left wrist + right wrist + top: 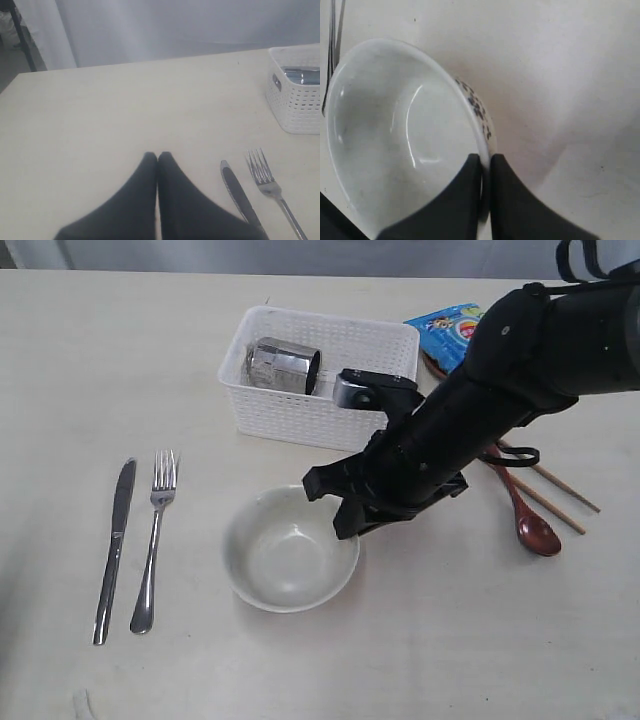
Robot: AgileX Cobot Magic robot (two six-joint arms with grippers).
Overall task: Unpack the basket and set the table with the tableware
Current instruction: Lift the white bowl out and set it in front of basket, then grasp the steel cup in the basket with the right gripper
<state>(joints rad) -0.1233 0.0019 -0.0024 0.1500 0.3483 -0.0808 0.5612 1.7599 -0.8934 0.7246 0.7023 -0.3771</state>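
Note:
The off-white bowl [288, 558] [395, 135] stands on the table [450, 640] in front of the basket [320, 390]. My right gripper [348, 530] [485, 159] is shut on the bowl's right rim, one finger inside and one outside. The steel cup [283, 364] [302, 76] lies on its side in the white basket [295, 102]. Knife [113, 538] [239, 192] and fork [155, 530] [272, 187] lie side by side at the left. The wooden spoon [528, 515] and chopsticks [555, 490] lie at the right. My left gripper [158, 156] is shut and empty, well above bare table.
A blue snack bag [450, 328] lies behind the basket's right corner, partly under my right arm [520, 370]. The table's far edge [140, 62] runs behind the basket.

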